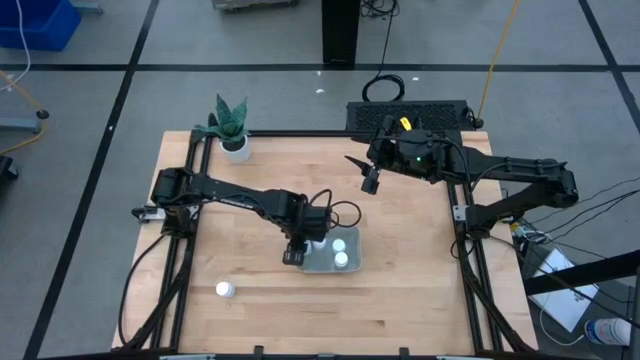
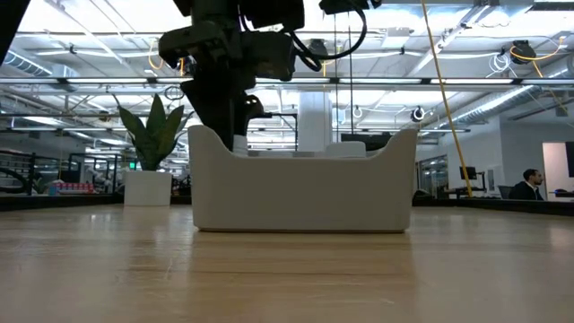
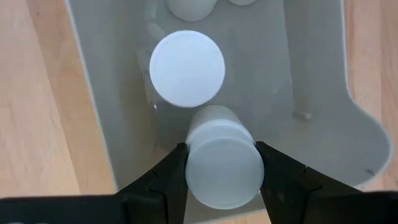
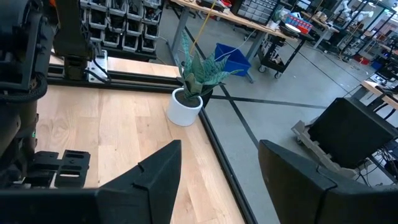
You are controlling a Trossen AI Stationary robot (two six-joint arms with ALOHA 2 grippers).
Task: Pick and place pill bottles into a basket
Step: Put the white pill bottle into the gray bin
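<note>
The pale grey basket (image 1: pixel 350 264) sits on the wooden table near its middle, and shows as a white tub in the low view (image 2: pixel 303 193). My left gripper (image 1: pixel 294 252) hangs over the basket's left end, shut on a white pill bottle (image 3: pixel 221 165). Another bottle (image 3: pixel 186 68) stands upright on the basket floor just beyond it, and two more (image 1: pixel 339 245) lie farther along. One bottle (image 1: pixel 225 289) rests on the table toward the near left. My right gripper (image 1: pixel 370 180) is open and empty, raised over the far right of the table. My left gripper pinches the pill bottle's round sides (image 3: pixel 189 163) between its two fingers (image 3: pixel 173 171), close to the end nearest the camera. The fingers come from above, pointing down into the basket's left end. The bottle points down between them; whether its far end touches the basket floor I cannot tell.
A white pot with a green plant (image 1: pixel 234 140) stands at the table's far left corner. Dark rails (image 1: pixel 200 190) run along the table's left and right sides. Bare wood (image 1: pixel 400 300) lies near and right of the basket.
</note>
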